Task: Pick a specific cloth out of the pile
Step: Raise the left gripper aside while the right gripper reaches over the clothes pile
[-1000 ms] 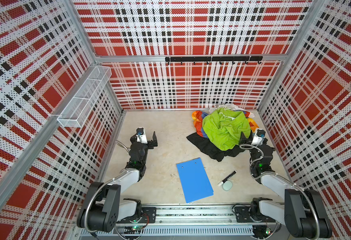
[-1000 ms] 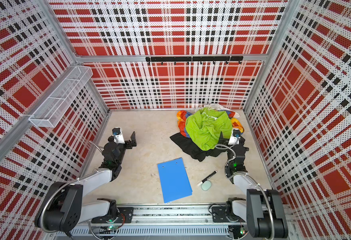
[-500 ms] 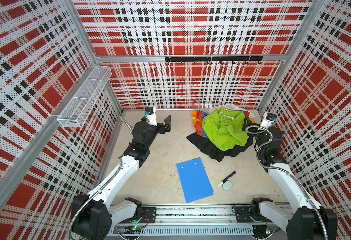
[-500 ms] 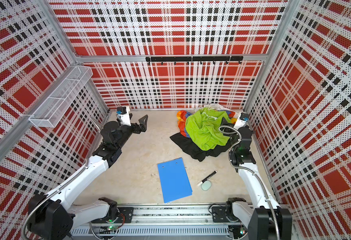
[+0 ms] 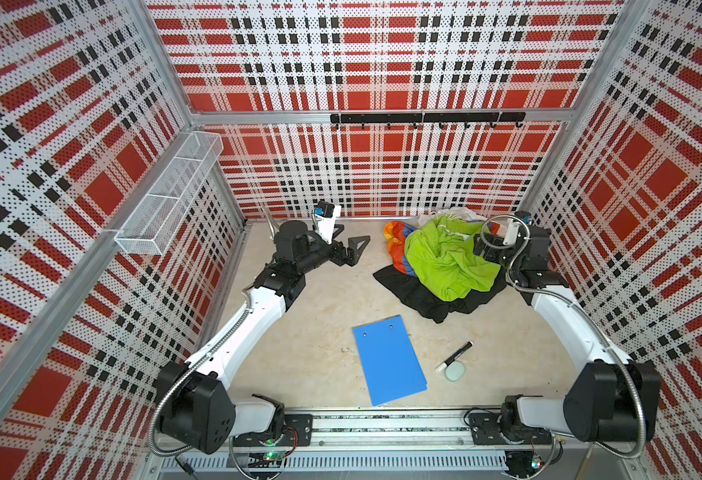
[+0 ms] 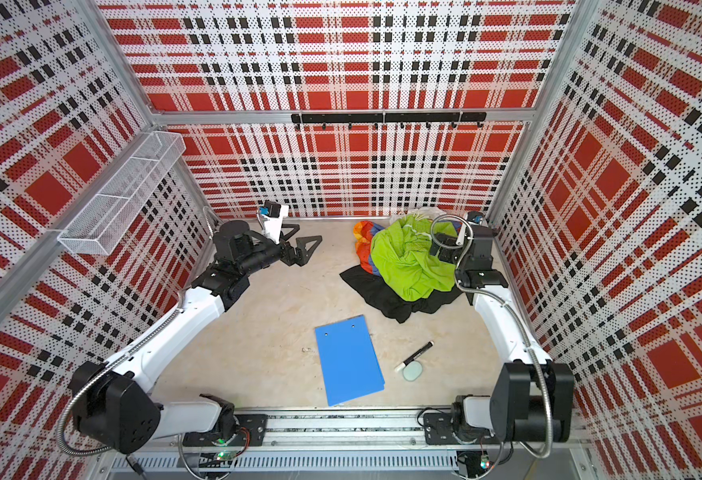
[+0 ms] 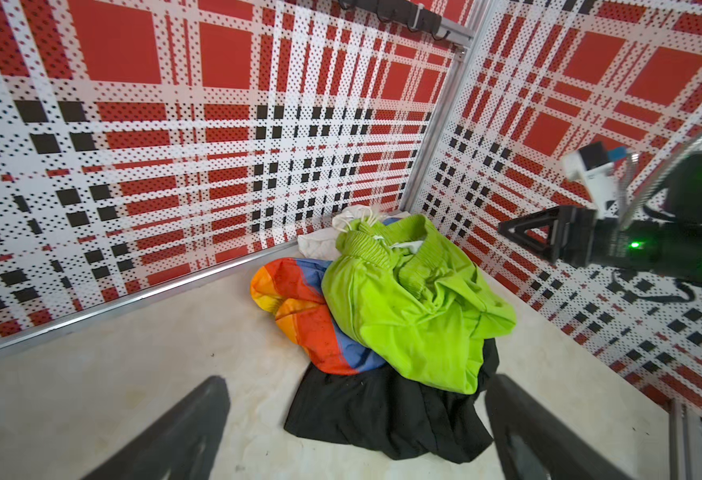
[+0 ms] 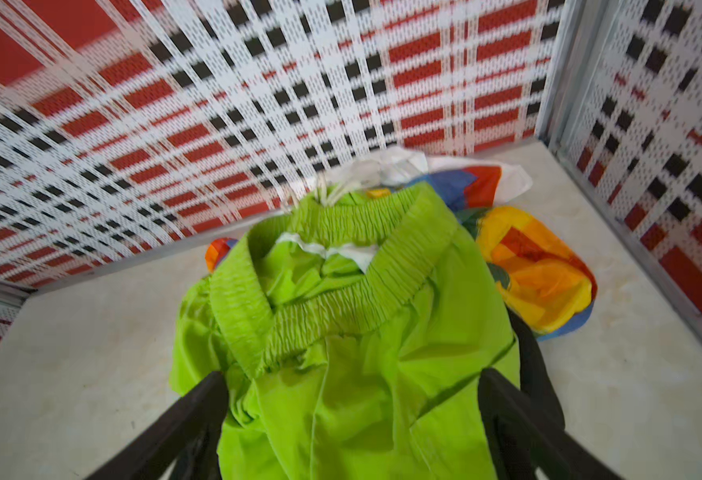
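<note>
Left wrist view shows the black cloth (image 7: 386, 415) flat on the beige floor (image 7: 112, 374), at the bottom of the pile (image 7: 382, 291). Its near edge spreads out free from under the other garments, while its far part is covered. On top of it sits the lime-green garment (image 7: 416, 316), bunched, elastic waistband uppermost. The rainbow cloth (image 7: 299, 311) is wedged beside the green one, overlapping the black edge. White fabric (image 7: 320, 245) with a drawstring pokes out at the back, against the plaid wall (image 7: 174, 145). In both top views the pile sits in the far right corner, the black cloth (image 5: 420, 299) (image 6: 382, 297) showing as a dark fringe on the side toward the blue board (image 5: 389, 359).

The right gripper (image 8: 351, 374) is over the pile, jaws spread wide, with green fabric filling the gap between its fingers (image 8: 199, 411); whether they touch the fabric I cannot tell. The left gripper (image 6: 301, 245) is held over bare floor, well apart from the pile to its left, jaws wide and holding nothing, aimed toward the heap.

The blue board lies flat on the floor, nearer the front, apart from the black cloth. Just beside it on the right lie a black marker (image 5: 455, 355) with a white tip and a small pale round thing (image 5: 454, 371), touching or nearly so. A white wire basket (image 5: 170, 199) hangs high at the left and a black hook rail (image 5: 424, 118) runs across the back.
</note>
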Robot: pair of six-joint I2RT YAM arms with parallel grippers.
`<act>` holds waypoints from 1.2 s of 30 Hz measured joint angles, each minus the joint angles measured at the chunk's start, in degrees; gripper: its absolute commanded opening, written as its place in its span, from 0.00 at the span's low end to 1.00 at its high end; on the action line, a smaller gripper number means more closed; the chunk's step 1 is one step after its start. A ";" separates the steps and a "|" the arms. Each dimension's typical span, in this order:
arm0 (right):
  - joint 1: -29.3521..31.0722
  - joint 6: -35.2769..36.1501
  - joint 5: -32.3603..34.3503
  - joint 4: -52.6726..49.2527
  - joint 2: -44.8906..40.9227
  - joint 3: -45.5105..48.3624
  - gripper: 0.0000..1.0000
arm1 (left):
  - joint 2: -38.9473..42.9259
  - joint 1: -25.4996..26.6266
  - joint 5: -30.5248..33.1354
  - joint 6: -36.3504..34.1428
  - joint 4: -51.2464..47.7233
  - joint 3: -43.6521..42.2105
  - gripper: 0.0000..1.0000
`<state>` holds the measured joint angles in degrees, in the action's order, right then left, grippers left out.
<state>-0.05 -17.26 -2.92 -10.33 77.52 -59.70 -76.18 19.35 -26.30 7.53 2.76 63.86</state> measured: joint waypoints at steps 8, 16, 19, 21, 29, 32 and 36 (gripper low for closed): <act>-1.36 -2.58 -0.35 -7.21 6.69 0.15 0.99 | 0.81 3.30 0.07 -0.20 -1.55 -1.27 0.99; -1.90 -3.08 -4.11 -7.41 14.08 0.02 0.35 | 0.81 4.26 0.46 -0.22 -1.97 -1.27 0.99; -1.44 -3.34 -3.98 -7.93 15.10 -1.29 0.18 | 0.81 4.31 1.03 -0.24 -1.97 -1.27 0.99; -0.87 -3.02 -2.75 -8.79 15.37 -3.50 0.14 | 0.81 4.33 1.25 -0.24 -1.97 -1.27 0.99; 5.57 -2.10 2.73 -9.14 19.74 -17.90 0.10 | 0.79 4.37 1.25 -0.24 -1.99 -1.27 0.99; 7.26 -2.29 3.04 -9.03 23.74 -22.62 0.10 | 0.79 4.50 1.27 -0.24 -1.99 -1.27 0.99; 8.74 -3.04 2.60 -8.92 29.24 -26.40 0.11 | 0.72 4.66 1.27 -0.26 -1.99 -1.27 0.99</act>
<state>8.69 -20.29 -0.32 -19.25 106.76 -86.11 -75.46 24.01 -25.04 7.27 0.78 62.59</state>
